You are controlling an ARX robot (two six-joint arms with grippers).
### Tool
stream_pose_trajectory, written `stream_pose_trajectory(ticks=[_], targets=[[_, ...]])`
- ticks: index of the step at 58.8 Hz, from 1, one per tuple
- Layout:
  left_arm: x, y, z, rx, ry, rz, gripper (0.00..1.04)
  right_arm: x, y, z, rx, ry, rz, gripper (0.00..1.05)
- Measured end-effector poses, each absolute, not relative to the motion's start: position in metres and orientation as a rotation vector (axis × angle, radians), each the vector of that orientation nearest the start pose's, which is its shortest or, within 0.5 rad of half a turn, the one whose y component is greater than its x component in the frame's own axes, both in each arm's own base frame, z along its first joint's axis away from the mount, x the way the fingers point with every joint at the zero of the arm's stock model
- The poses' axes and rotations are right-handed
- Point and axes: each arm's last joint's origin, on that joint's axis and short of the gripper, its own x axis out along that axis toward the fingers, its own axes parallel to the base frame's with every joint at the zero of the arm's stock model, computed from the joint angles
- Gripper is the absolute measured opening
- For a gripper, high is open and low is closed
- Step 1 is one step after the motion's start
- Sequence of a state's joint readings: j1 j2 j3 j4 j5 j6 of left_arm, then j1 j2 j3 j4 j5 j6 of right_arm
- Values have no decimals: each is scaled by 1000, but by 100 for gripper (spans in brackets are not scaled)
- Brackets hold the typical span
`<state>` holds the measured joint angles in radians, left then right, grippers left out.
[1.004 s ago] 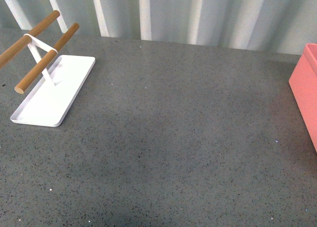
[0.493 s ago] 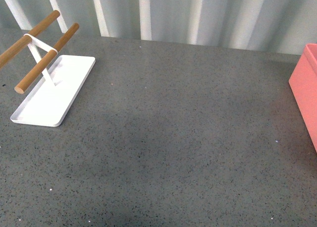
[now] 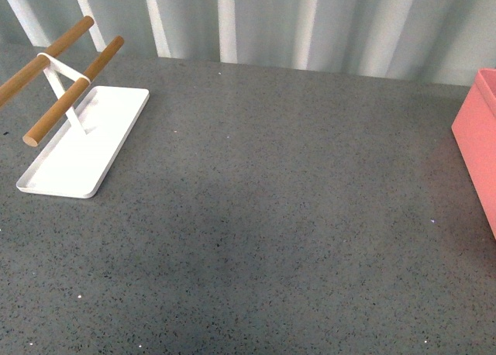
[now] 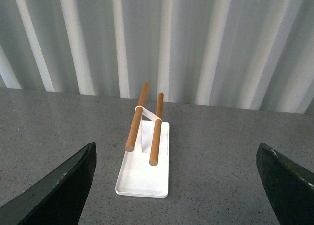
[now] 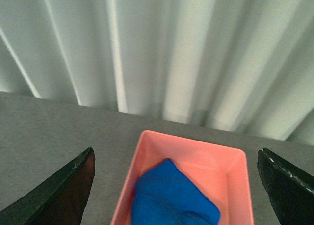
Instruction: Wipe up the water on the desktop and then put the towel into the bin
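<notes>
The dark grey speckled desktop (image 3: 279,215) fills the front view; I see no water on it. The salmon-pink bin (image 3: 480,138) shows partly at the right edge there. In the right wrist view the bin (image 5: 147,151) holds the bright blue towel (image 5: 169,198), lying bunched inside it. My right gripper (image 5: 179,195) is open above the bin, its dark fingertips (image 5: 59,193) wide apart and empty. My left gripper (image 4: 179,185) is open and empty above the desktop (image 4: 216,166), its dark fingertips (image 4: 59,190) wide apart. Neither arm shows in the front view.
A flat white tray (image 3: 108,138) with two wooden bars (image 3: 74,87) on a white stand sits at the far left of the desktop, also in the left wrist view (image 4: 142,178). A ribbed pale wall (image 3: 310,22) runs behind the desktop.
</notes>
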<state>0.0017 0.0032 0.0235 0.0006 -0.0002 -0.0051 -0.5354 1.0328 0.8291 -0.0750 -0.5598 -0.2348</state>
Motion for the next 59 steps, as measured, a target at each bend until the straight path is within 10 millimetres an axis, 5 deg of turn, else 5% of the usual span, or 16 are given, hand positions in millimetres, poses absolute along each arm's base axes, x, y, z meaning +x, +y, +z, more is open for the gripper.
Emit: stream_pose_trajectory(ticks=[7, 15, 27, 38, 59], targets=[[96, 0, 171, -5, -21, 2, 98, 182, -77, 314, -108, 164, 69, 96], [96, 0, 171, -5, -21, 2, 98, 161, -49, 288, -75, -21, -23, 71], [96, 0, 171, -5, -21, 2, 98, 145, -26, 235, -18, 10, -6, 36], [96, 0, 171, -5, -21, 2, 98, 135, -17, 215, -15, 5, -7, 3], [96, 0, 171, -5, -21, 1, 98, 122, 0, 191, -12, 2, 4, 3]])
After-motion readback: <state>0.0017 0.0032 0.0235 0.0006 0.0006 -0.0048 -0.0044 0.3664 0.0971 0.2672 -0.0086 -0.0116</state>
